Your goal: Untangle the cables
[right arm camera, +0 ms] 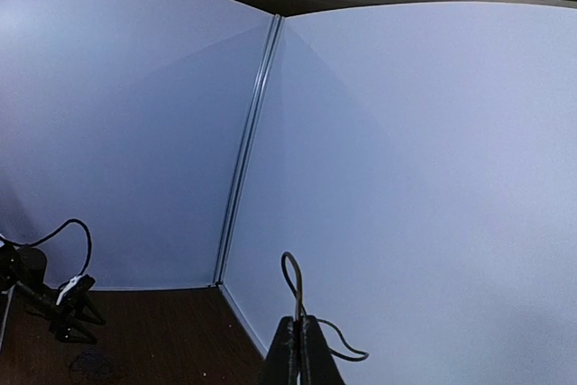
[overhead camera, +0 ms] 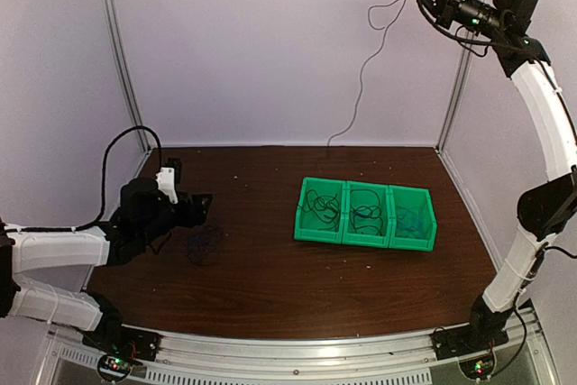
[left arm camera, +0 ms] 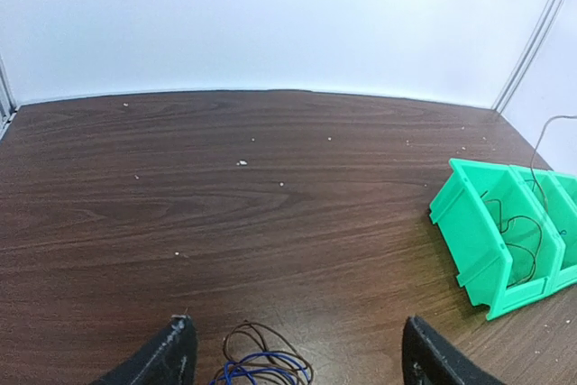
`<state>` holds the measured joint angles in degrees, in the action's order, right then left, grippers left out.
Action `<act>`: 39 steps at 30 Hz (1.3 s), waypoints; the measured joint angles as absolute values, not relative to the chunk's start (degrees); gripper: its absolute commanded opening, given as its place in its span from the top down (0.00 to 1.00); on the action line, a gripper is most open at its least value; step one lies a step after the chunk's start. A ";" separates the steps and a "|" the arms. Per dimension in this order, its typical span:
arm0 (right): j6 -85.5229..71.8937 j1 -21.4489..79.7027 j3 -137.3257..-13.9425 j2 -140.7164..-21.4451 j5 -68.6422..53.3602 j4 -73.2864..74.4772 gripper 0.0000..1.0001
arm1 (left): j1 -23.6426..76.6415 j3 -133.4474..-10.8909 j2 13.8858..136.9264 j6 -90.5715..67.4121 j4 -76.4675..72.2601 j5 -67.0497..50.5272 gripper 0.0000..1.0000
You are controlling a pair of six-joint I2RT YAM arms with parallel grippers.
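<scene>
High at right, right fingers [right arm camera: 287,358] clamp one thin wire [overhead camera: 359,87] trailing toward the back edge of the surface [overhead camera: 270,286], left fingers [left arm camera: 171,353] spread over the loose tangle [left arm camera: 261,362]; swinging it toward the green bins [overhead camera: 365,239] could snag its tail.

Left arm [overhead camera: 56,250] folded low, left gripper [left arm camera: 300,353] gaping (fingers [left arm camera: 173,355] well apart), right arm [overhead camera: 550,101] reared high, right gripper [right arm camera: 300,351] pinched on a cable [right arm camera: 291,275].
</scene>
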<state>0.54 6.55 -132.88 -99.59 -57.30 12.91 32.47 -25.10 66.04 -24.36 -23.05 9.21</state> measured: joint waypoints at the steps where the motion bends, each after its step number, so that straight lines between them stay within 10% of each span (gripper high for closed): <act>1: 1.15 7.62 -132.57 -99.59 -57.06 13.17 1.00 | 32.47 -25.17 65.52 -24.56 -22.26 9.43 0.21; 39: 13.96 21.23 -108.38 -100.16 -51.72 20.75 1.00 | 32.47 -23.66 62.70 -26.74 -17.87 13.93 0.21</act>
